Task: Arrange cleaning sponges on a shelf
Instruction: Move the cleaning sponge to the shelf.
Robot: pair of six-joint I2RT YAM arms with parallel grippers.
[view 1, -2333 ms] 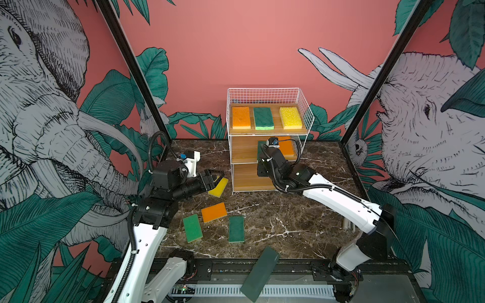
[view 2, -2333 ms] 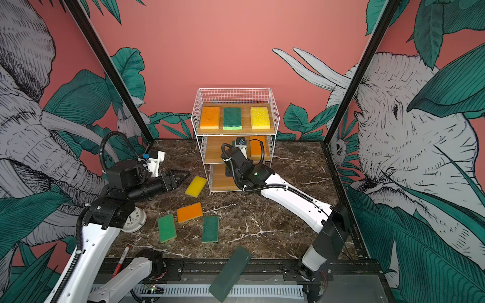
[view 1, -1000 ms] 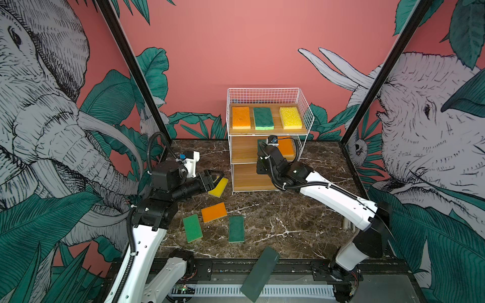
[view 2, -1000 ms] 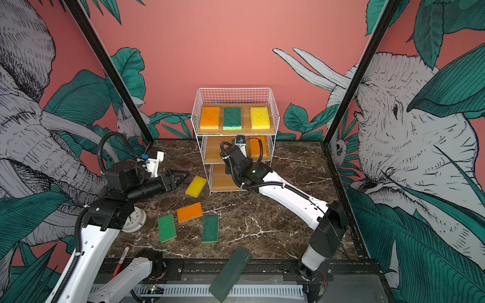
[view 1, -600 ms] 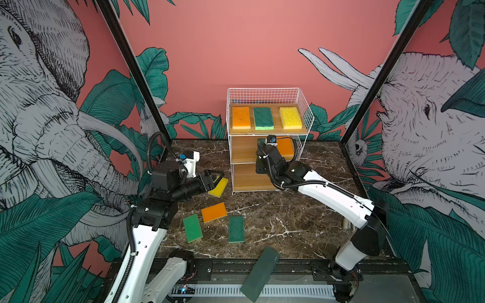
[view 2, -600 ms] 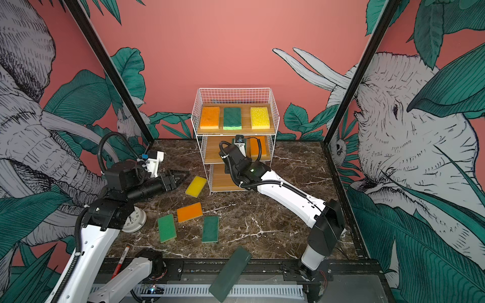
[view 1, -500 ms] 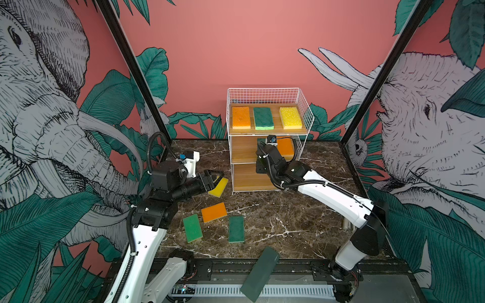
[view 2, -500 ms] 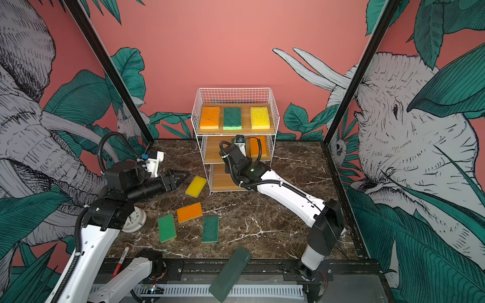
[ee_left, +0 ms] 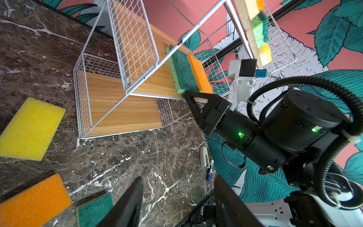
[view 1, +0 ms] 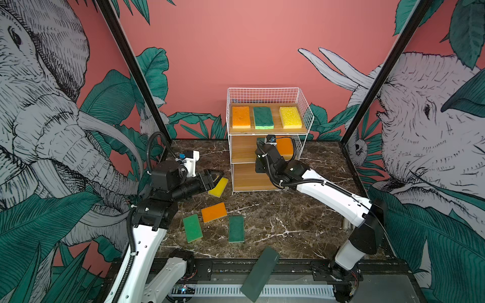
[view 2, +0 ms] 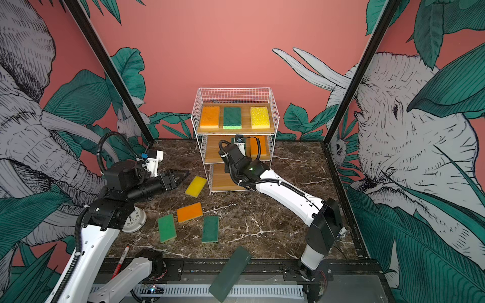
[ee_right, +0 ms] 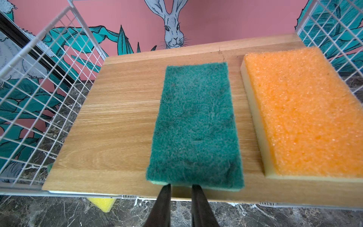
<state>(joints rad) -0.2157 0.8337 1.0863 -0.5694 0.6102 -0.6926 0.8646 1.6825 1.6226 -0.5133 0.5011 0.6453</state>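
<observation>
While my left pincer (view 2: pixel 183 175) hangs spread and empty above the marble surface (view 2: pixel 262 215), a yellow sponge (view 2: pixel 195 186) lies just beside it. Nearer the front lie a green sponge (view 2: pixel 167 227), an orange sponge (view 2: pixel 189 212) and a dark green sponge (view 2: pixel 210 228). On the wire shelf (view 1: pixel 301 105), three sponges line the top board. My right pincer (ee_right: pixel 180 189), tips slightly parted and gripping nothing, sits at the near edge of the green sponge on the middle board (ee_right: pixel 196 125), beside an orange one (ee_right: pixel 306 110).
</observation>
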